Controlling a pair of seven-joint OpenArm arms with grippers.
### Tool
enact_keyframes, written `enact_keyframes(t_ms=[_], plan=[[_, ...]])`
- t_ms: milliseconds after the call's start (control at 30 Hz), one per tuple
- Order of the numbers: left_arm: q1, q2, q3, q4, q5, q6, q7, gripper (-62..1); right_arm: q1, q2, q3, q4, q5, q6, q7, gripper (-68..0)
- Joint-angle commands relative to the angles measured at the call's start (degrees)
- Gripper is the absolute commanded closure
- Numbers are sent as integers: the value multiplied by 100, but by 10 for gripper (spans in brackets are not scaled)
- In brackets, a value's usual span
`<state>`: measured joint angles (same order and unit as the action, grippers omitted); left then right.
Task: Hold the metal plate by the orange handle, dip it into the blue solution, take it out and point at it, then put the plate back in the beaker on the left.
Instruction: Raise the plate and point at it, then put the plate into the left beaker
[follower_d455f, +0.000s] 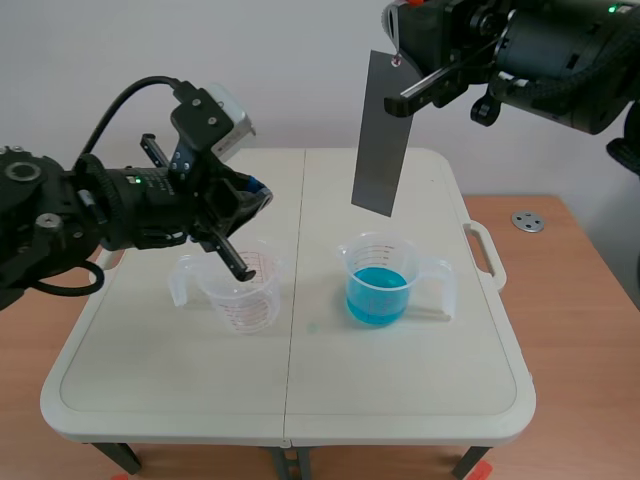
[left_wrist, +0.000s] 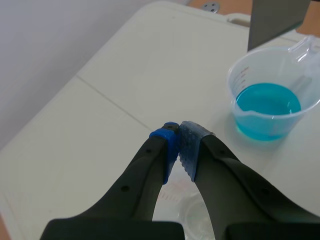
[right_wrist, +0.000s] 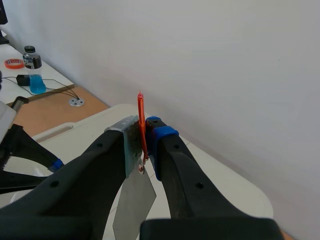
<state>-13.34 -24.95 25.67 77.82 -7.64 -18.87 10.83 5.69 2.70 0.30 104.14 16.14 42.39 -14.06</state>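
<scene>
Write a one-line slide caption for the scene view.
Right hand holds the metal plate above the blue-solution beaker; shut left hand hovers over the empty beaker.

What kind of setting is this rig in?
Probably a robot lab staged for a chemistry demo: a white table, an empty measuring beaker, a beaker of blue solution, a metal plate in the right gripper.

From the left wrist view I get only the lower end of the metal plate (left_wrist: 275, 20); the rest is cut off. The clear beaker (left_wrist: 187, 212) is blurred, mostly hidden under the left gripper (left_wrist: 178, 142).
</scene>
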Motion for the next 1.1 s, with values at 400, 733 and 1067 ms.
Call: enact_keyframes(t_ms=[400,733,1067], plan=[[2706,-848,-1956,2258,-157,28,-81,-17,168,66,-221,105,94,33,13,-13],[4894,-857,-3375,3423,-151,28,-81,-17,562,63,-737,103,83,33,-22,-13],[6651,-857,-4380,3550,-22,28,-251,-17,957,11,-1504,-61,83,-125,-17,-13]])
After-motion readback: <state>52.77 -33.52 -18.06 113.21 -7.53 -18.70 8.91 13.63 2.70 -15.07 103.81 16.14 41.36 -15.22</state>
